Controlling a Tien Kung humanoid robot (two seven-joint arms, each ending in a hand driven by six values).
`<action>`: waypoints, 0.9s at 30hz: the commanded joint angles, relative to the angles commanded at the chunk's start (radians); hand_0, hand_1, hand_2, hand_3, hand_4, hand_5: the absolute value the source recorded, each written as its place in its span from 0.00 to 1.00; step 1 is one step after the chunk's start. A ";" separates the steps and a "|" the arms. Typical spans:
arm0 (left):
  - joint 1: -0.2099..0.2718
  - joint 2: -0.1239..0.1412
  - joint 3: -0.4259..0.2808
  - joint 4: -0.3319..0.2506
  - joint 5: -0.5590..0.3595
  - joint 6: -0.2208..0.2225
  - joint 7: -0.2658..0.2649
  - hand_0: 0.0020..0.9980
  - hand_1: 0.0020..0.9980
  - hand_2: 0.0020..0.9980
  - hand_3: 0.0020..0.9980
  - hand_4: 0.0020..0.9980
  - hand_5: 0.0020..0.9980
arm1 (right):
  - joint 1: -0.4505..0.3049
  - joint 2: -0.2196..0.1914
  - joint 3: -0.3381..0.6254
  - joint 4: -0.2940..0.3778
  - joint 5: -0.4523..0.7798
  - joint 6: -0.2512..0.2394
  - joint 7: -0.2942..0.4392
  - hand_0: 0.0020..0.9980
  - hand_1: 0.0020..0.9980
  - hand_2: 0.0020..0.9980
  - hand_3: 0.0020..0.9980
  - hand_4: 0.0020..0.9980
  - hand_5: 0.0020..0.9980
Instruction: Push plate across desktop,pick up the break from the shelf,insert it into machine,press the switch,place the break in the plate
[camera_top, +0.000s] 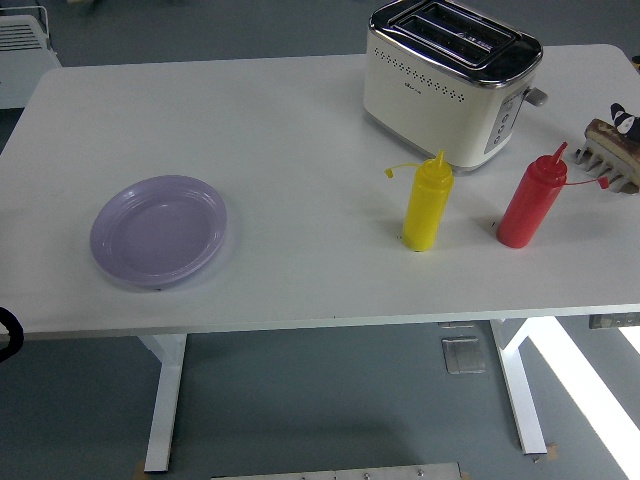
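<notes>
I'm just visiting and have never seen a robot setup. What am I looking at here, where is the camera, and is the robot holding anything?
This single picture comes from a camera on the robot's head, looking down over a white table. On it lie a lilac plate, empty, a cream toaster, a yellow squeeze bottle and a red squeeze bottle. At the right edge stands a brown and whitish object, partly cut off. A dark bit at the lower left edge may be the robot's arm; only the right hand shows, at the right edge, and it seems to hold nothing.
</notes>
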 joint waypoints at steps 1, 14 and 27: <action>-0.001 0.000 0.002 0.003 0.002 -0.001 -0.003 0.81 0.75 0.69 0.71 0.61 0.97 | 0.001 0.000 -0.001 -0.001 -0.006 0.001 -0.001 0.81 0.80 0.83 0.82 0.76 0.14; -0.050 -0.009 0.104 0.142 0.062 -0.004 -0.051 0.84 0.78 0.73 0.75 0.63 0.97 | 0.012 0.014 -0.037 -0.041 -0.156 0.004 -0.025 0.80 0.80 0.83 0.82 0.74 0.12; -0.102 -0.025 0.171 0.238 0.054 -0.014 -0.049 0.84 0.78 0.73 0.75 0.67 0.99 | 0.031 0.030 -0.079 -0.134 -0.127 -0.006 -0.030 0.80 0.79 0.82 0.82 0.78 0.17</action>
